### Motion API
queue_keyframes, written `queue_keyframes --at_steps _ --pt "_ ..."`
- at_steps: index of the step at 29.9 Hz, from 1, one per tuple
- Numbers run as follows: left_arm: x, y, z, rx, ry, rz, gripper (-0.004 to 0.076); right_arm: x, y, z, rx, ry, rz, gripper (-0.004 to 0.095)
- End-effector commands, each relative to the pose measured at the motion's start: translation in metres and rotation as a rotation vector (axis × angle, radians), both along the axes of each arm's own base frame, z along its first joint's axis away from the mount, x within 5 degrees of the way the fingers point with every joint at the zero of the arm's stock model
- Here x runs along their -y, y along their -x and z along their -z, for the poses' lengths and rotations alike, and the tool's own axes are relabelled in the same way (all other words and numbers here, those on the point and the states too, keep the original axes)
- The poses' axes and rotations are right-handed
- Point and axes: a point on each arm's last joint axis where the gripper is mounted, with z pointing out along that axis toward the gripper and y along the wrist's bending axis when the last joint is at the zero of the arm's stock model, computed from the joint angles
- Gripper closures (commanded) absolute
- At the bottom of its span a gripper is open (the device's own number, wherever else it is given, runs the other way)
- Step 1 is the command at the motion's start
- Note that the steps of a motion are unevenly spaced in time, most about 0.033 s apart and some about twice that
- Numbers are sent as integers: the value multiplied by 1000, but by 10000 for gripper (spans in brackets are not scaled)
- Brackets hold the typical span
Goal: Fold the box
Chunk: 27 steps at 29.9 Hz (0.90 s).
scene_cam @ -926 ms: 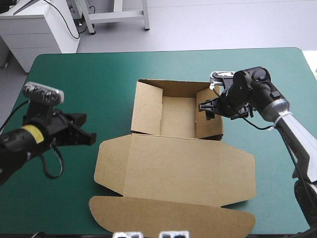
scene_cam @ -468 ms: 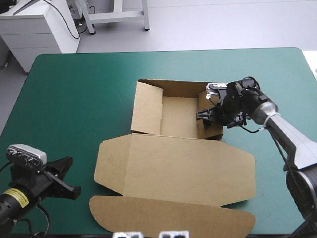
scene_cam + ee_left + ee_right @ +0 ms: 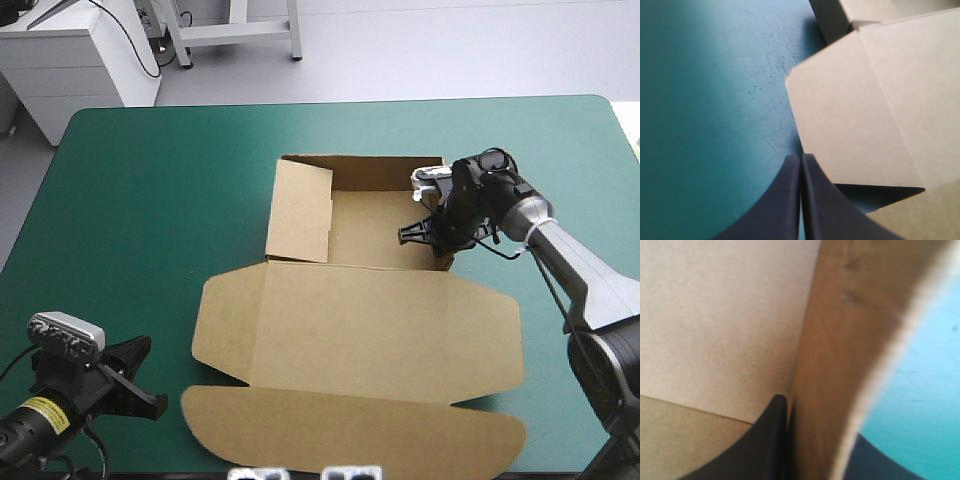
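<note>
The teal-green cover (image 3: 150, 200) fills the table, and the brown box (image 3: 360, 330) lies on it right of the middle. Its tray (image 3: 370, 225) sits on the far side, with the far wall upright and the left wall (image 3: 300, 215) leaning inward. The lid (image 3: 380, 335) lies flat toward the near edge, and its rounded front flap (image 3: 350, 430) almost reaches that edge. The right gripper (image 3: 432, 235) is at the tray's right wall (image 3: 840, 340), near the tray's near right corner. In the right wrist view one black finger (image 3: 772, 440) is inside the tray and the other is outside over the cover, with the wall pinched between them. The left gripper (image 3: 135, 380) is low over the near left corner of the table, apart from the box. Its fingers (image 3: 790, 200) are pressed together in one point and hold nothing, and the lid's left flap (image 3: 865, 110) lies just ahead of and beside the tip.
</note>
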Motion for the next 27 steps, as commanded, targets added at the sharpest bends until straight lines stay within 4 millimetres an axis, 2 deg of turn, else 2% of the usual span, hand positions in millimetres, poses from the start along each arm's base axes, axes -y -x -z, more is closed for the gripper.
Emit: queue_keyframes --at_steps 1,8,12,16,21,27 --pt "2 -3 -13 81 41 1 732 20 7 -67 136 35 -2 928" --pt "2 -5 -5 61 31 1 732 82 17 -162 405 49 108 928" --pt "3 -5 -1 47 27 2 732 123 26 -189 495 90 192 928" --pt "3 -5 -2 54 30 2 732 167 31 -191 496 144 301 928" --pt "3 -5 -2 54 32 3 732 219 29 -180 477 189 434 928" --pt "3 -5 -3 61 36 3 732 264 10 -143 365 176 519 928"
